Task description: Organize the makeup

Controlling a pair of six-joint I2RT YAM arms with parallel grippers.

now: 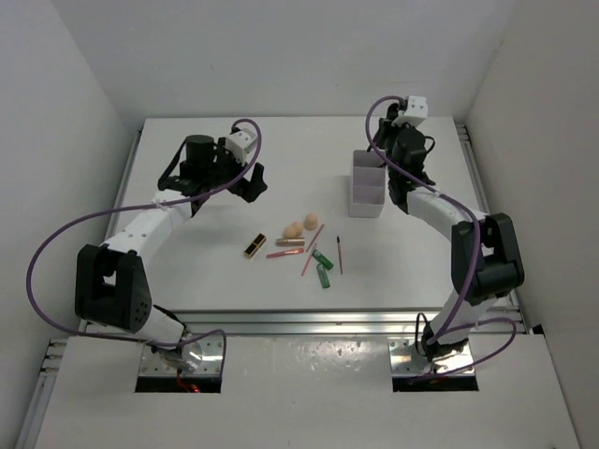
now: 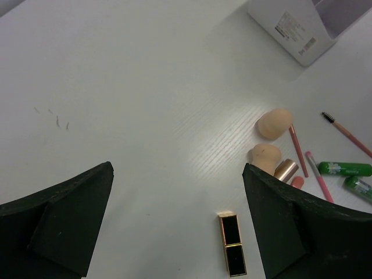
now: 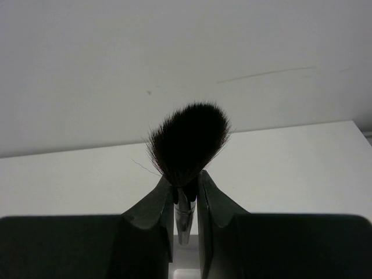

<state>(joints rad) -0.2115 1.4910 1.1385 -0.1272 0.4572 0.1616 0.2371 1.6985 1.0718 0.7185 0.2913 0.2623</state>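
Observation:
The makeup lies mid-table: two beige sponges [image 1: 293, 229] [image 2: 274, 123], a black-and-gold lipstick [image 1: 254, 246] [image 2: 232, 251], a copper tube [image 1: 290, 242] [image 2: 286, 170], green bottles [image 1: 324, 277] [image 2: 344, 168] and thin pink pencils [image 1: 312, 248] [image 2: 299, 150]. My left gripper [image 1: 251, 187] [image 2: 177, 170] is open and empty, held above the table up-left of the lipstick. My right gripper [image 1: 391, 187] [image 3: 185, 180] is shut on the black brush [image 3: 189, 139] at its metal ferrule, bristles up, just beside or over the white box [image 1: 367, 182].
The white rectangular box also shows at the top right of the left wrist view [image 2: 302, 29]. A thin pencil with a dark brush tip [image 1: 339, 254] [image 2: 347, 132] lies right of the pile. White walls enclose the table on three sides.

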